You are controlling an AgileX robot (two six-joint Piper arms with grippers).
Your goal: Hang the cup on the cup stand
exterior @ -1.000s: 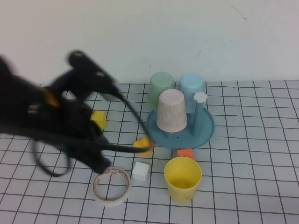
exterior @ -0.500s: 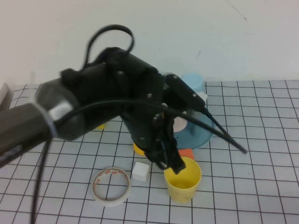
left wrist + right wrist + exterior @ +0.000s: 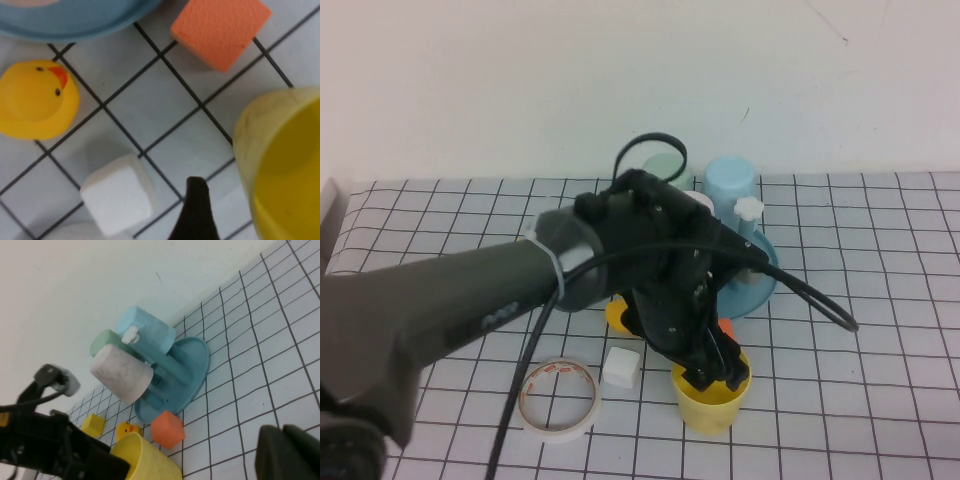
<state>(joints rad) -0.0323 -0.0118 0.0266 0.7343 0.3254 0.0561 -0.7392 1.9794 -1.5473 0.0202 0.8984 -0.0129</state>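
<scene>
One left tool (image 3: 718, 372) at yellow cup (image 3: 712, 402) rim, grip unclear, right tool (image 3: 290, 452) unclear, no legible txt.

The high view looks down from the robot's side across the bench (image 3: 880, 400). The left wrist view sits close above the cup (image 3: 285, 165). The right wrist view stands farther off, sharing that cup (image 3: 150, 460).

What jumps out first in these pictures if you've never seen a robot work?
The big dark left arm sweeps across the middle of the table, its left gripper down at the rim of the upright yellow cup near the front edge. Just behind stands the blue cup stand, already carrying pink, green and light-blue cups upside down on its pegs. The right gripper hangs well apart on the right.
</scene>
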